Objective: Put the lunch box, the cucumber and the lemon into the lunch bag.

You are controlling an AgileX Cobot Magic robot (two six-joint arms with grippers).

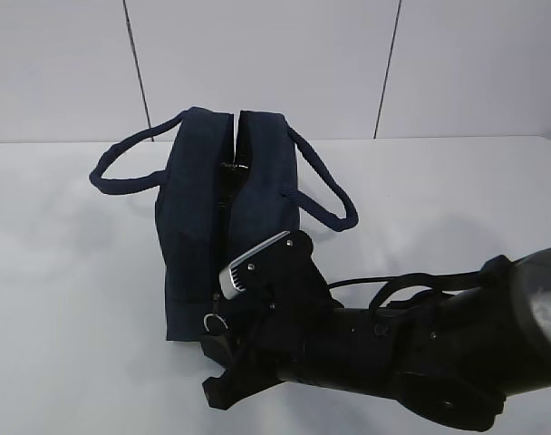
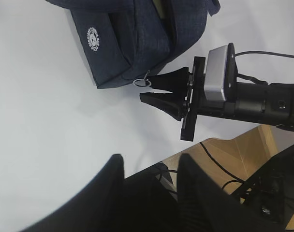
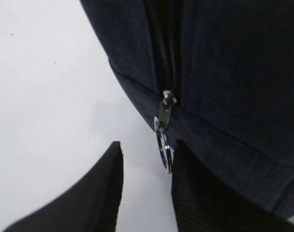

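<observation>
Fingers of the right gripper [image 3: 144, 186] stand apart around the silver ring pull [image 3: 164, 150] of the dark navy fabric lunch bag [image 1: 226, 227], not pinching it. Left gripper [image 2: 149, 193] hangs spread over the white table [image 2: 45, 135], holding nothing.

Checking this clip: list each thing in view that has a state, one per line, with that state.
lunch bag: upright on the table, top zipper parted near the far end.
ring pull: hanging at the bag's near lower end, beside one finger of the right pincer.
right pincer: fingers apart at the ring pull, not clamped on it.
left pincer: open, empty, away from the bag.
</observation>
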